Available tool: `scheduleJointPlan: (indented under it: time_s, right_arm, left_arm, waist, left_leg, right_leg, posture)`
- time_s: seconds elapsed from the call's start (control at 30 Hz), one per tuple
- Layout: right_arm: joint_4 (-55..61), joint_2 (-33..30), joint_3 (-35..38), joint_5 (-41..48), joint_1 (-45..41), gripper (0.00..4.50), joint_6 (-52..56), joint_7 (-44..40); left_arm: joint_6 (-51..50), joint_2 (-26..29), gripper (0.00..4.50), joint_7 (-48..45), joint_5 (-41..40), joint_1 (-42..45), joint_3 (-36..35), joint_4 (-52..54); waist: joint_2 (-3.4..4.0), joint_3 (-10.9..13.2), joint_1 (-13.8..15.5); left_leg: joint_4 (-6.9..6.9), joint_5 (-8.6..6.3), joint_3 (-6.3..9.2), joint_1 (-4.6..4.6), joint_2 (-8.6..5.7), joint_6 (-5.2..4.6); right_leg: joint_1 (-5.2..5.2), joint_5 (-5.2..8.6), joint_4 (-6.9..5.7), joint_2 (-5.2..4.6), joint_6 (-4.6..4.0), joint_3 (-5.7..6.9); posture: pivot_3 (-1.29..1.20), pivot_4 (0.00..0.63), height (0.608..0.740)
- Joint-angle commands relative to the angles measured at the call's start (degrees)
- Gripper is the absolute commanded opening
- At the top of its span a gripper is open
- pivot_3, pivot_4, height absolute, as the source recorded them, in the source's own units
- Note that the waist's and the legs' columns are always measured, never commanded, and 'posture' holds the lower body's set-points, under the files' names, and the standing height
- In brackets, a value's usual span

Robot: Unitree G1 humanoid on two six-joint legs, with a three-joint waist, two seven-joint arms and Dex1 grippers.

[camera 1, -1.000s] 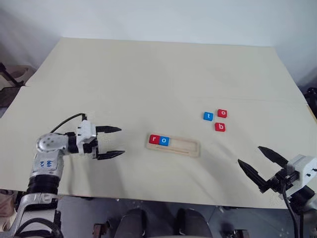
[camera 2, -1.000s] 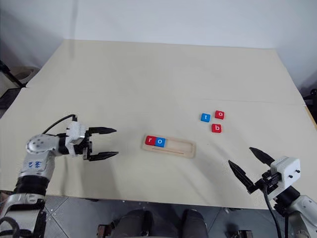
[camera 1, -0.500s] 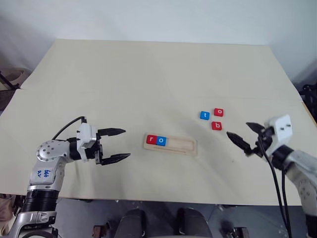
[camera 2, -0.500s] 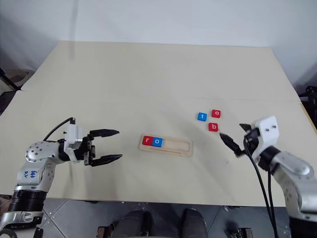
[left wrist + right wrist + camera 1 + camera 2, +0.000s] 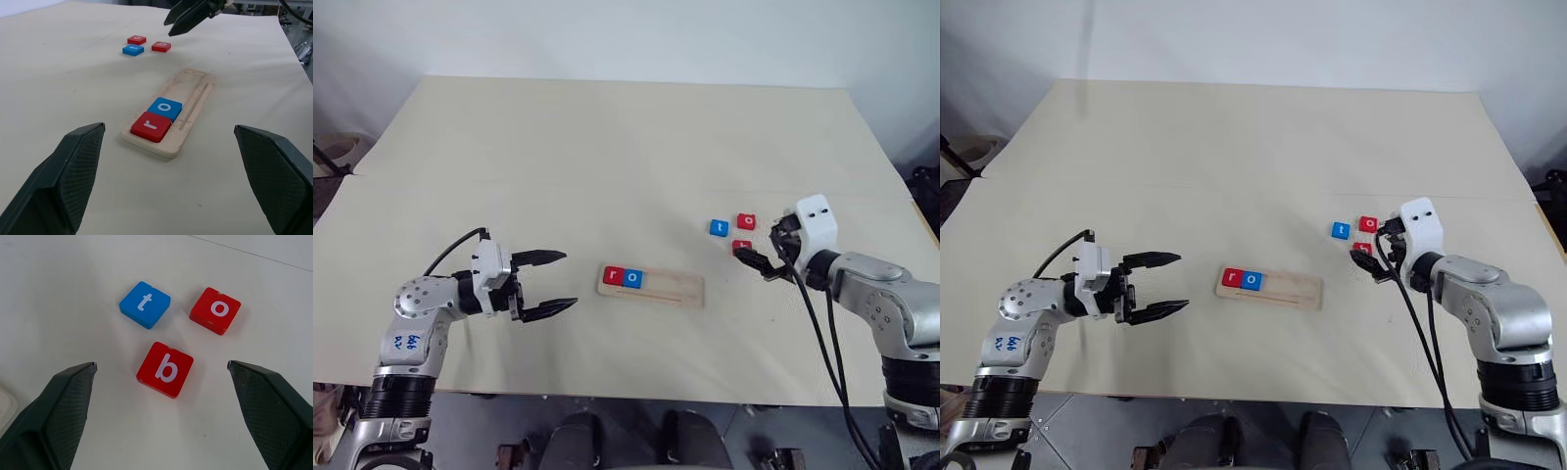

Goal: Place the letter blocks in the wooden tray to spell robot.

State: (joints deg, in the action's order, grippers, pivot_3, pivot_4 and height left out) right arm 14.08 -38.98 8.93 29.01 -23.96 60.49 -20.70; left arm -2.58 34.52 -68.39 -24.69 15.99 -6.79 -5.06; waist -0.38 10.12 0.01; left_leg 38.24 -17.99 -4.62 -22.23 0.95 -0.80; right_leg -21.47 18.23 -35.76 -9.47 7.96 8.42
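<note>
A broad rectangular table with a pale cream, matte top is occupying most of the scene; a faint straight seam is running across its surface. Behind its far edge a plain white wall is rising, evenly lit, with soft diffuse light falling over the tabletop and casting only weak shadows. Below the near edge a grey floor is showing. At the far left and far right margins, dark objects are protruding, too cropped to identify.
</note>
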Motion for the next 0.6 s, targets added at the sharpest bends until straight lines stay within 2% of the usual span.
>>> scheduleJointPlan:
  time_s: [0.03,0.3,0.6]
  right_arm:
    - [2.16,0.47,1.22,-0.33,-1.38,4.5,1.29,1.09]
    - [3.06,3.27,0.67,-1.08,-2.58,4.5,2.66,3.45]
    - [3.03,16.06,2.3,-6.71,-2.9,4.5,5.49,17.37]
  left_arm:
    - [-1.74,0.29,4.49,-0.55,-2.45,0.14,-0.19,2.86]
    - [-1.22,0.11,4.49,-0.02,-1.7,0.34,-0.11,3.32]
    - [-1.11,0.03,4.49,0.29,-1.44,0.52,0.14,3.26]
  waist:
    - [0.0,0.0,0.0]
    - [0.0,0.0,-0.09]
    - [0.0,0.0,-0.19]
  left_leg:
    - [0.0,0.0,0.0,0.0,0.0,0.0]
    - [-0.02,0.0,-0.01,0.0,0.0,0.0]
    - [-0.04,0.0,-0.02,0.0,0.0,0.01]
  right_leg:
    - [0.0,0.0,0.0,0.0,0.0,0.0]
    - [-0.01,0.0,0.0,0.0,0.0,0.0]
    - [-0.04,0.0,0.0,0.01,0.0,-0.01]
  posture:
    - [0.0,0.15,0.74]
    - [0.0,0.15,0.74]
    - [0.0,0.15,0.74]
